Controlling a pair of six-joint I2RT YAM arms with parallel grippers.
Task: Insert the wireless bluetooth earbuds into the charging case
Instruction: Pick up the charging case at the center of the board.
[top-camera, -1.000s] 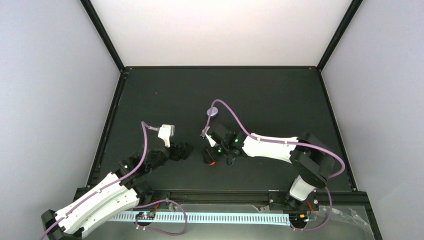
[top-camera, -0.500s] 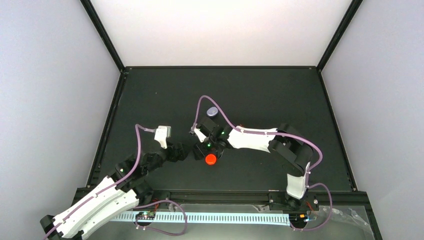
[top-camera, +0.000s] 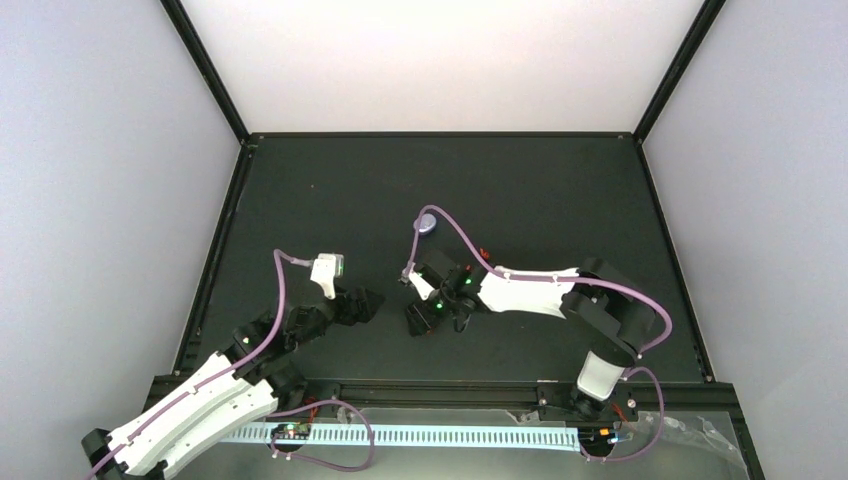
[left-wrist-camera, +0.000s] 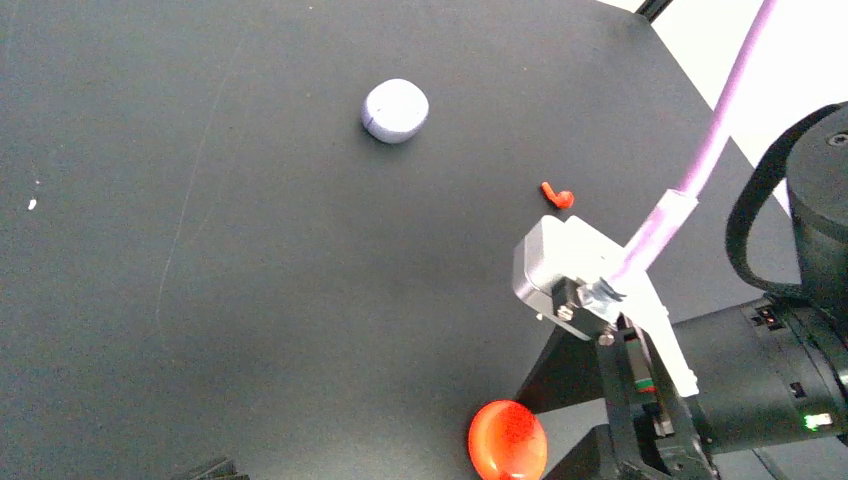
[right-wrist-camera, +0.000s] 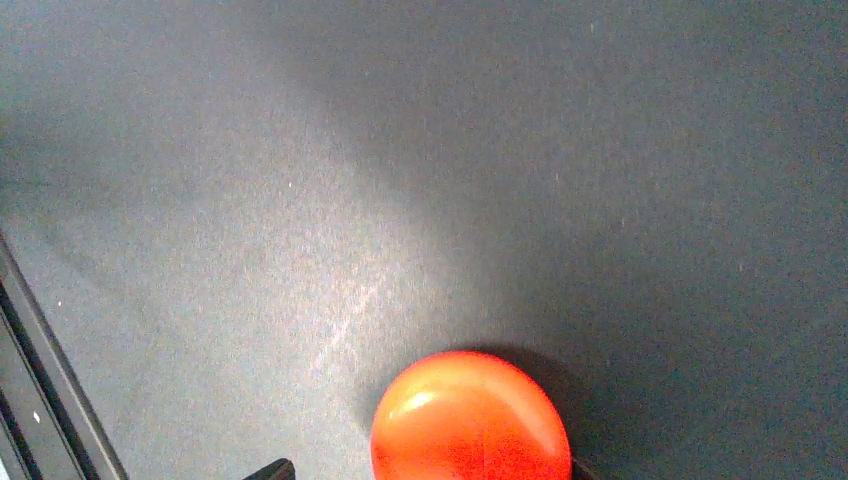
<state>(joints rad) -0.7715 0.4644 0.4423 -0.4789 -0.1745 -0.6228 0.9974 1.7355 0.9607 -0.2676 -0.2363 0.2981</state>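
A red-orange pebble-like case (right-wrist-camera: 470, 420) lies on the black table between my right gripper's (right-wrist-camera: 422, 470) two dark fingertips. That gripper is open; its left tip stands apart from the case and its right tip is right at the case's edge. In the top view the right gripper (top-camera: 418, 320) covers the case. The case also shows in the left wrist view (left-wrist-camera: 508, 440). One red-orange earbud (left-wrist-camera: 558, 196) lies loose farther back, and a lavender case (left-wrist-camera: 395, 110) lies shut beyond it. My left gripper (top-camera: 364, 300) is open and empty, left of the red case. The purple earbuds are out of view.
The right arm's wrist camera block (left-wrist-camera: 580, 270) and its purple cable (left-wrist-camera: 700, 150) hang above the red case. The black frame rail (right-wrist-camera: 40, 370) runs along the table's near edge. The lavender case also shows in the top view (top-camera: 427, 223).
Half a second ago the right gripper had swung back and left, baring the red case; it has now come back over the case. The left gripper has barely moved.
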